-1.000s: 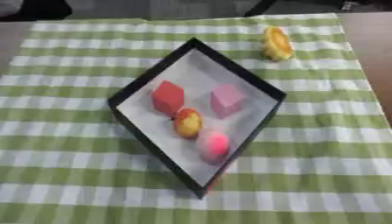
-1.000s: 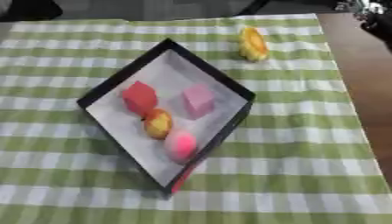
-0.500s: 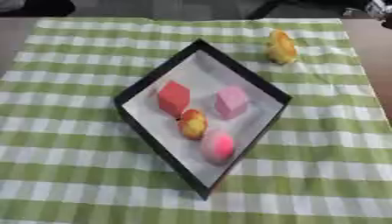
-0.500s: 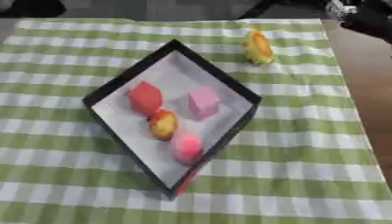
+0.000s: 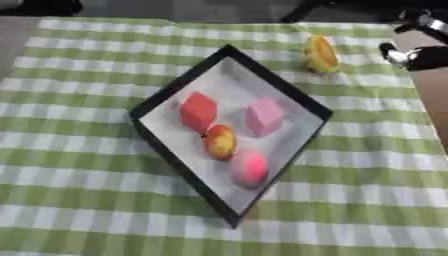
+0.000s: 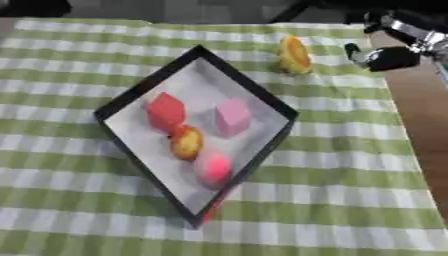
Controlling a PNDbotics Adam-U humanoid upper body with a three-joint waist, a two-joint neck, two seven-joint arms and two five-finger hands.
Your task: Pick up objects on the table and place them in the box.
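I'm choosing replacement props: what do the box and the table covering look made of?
The box looks like thin card or plastic: straight black rim, matte pale floor with no glare. Which one, I can't tell. The table covering looks like woven cloth: a green and white check, matte, lying flat without shine.

The box (image 5: 175, 90) sits cornerwise in the middle of the table (image 5: 79, 200). In it lie a cube (image 5: 199, 111) at left, a block (image 5: 262, 116) to its right, a fruit (image 5: 220, 141) before them and a ball (image 5: 249, 167) nearest. A pastry (image 5: 320, 53) lies behind the box, near the table's far right corner, with the right hand (image 6: 392, 56) at the right edge beside it.
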